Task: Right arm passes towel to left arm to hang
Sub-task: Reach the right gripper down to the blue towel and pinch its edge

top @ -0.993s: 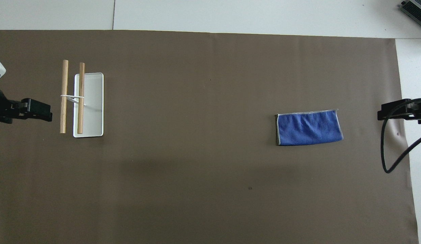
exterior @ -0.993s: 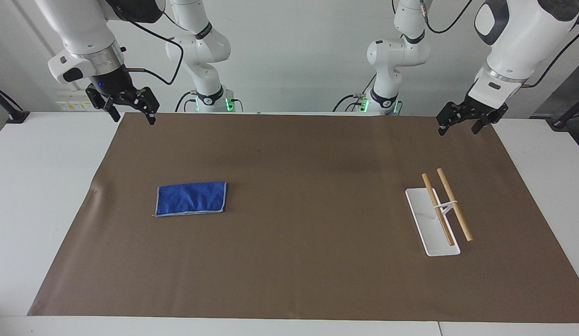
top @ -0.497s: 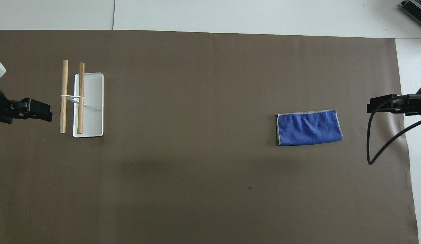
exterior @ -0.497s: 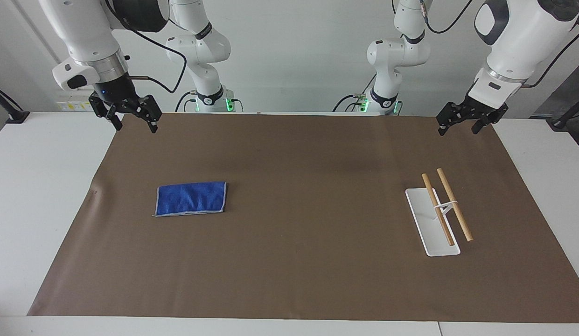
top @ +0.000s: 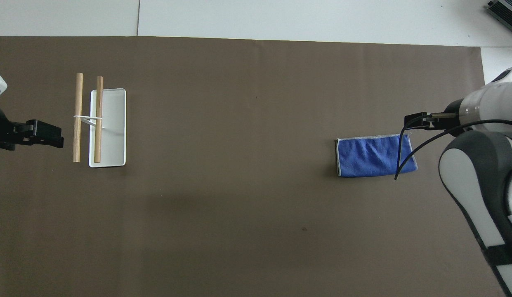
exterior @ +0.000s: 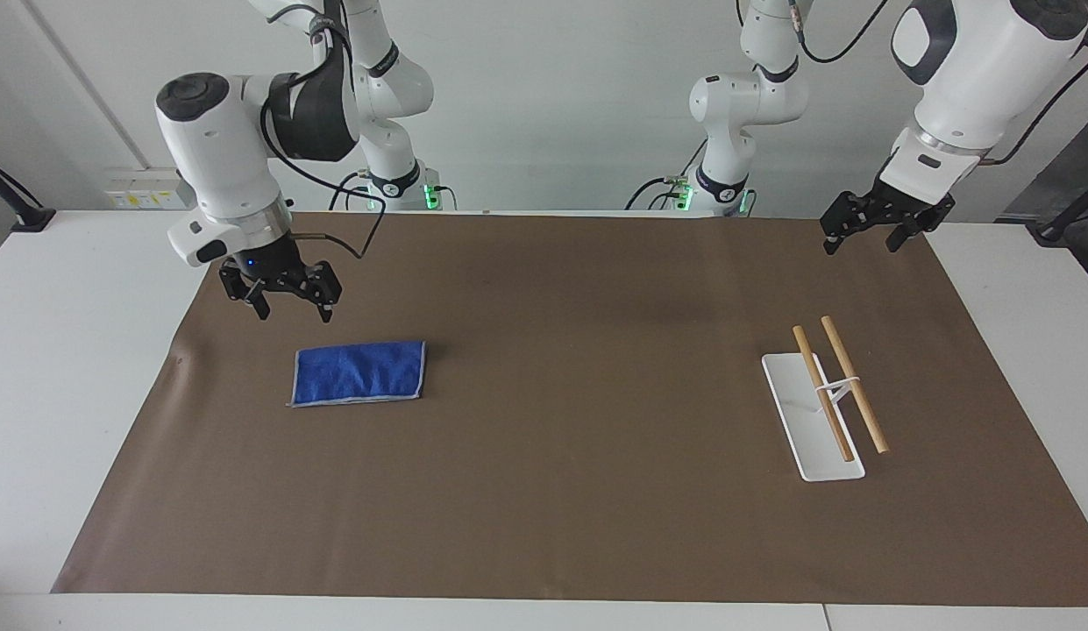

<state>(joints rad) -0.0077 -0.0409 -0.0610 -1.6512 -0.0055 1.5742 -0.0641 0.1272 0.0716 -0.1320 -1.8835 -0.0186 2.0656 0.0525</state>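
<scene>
The blue towel [exterior: 359, 372] [top: 375, 156] lies flat and folded on the brown mat, toward the right arm's end of the table. My right gripper [exterior: 295, 314] [top: 412, 121] hangs open in the air over the mat, just off the towel's outer end, and touches nothing. My left gripper [exterior: 861, 245] [top: 53, 138] waits open and empty over the mat's corner at the left arm's end. Near it stands the rack, a white base [exterior: 793, 386] [top: 113, 123] that carries two wooden rods [exterior: 850, 381] [top: 78, 95].
The brown mat [exterior: 579, 491] covers most of the white table [exterior: 79, 350]. The right arm's black cable [top: 408, 156] loops above the towel's end in the overhead view. A wide stretch of bare mat separates towel and rack.
My right arm has swung down and in from the mat's corner, so its gripper now hangs close beside the towel. The left arm, towel and rack have not moved.
</scene>
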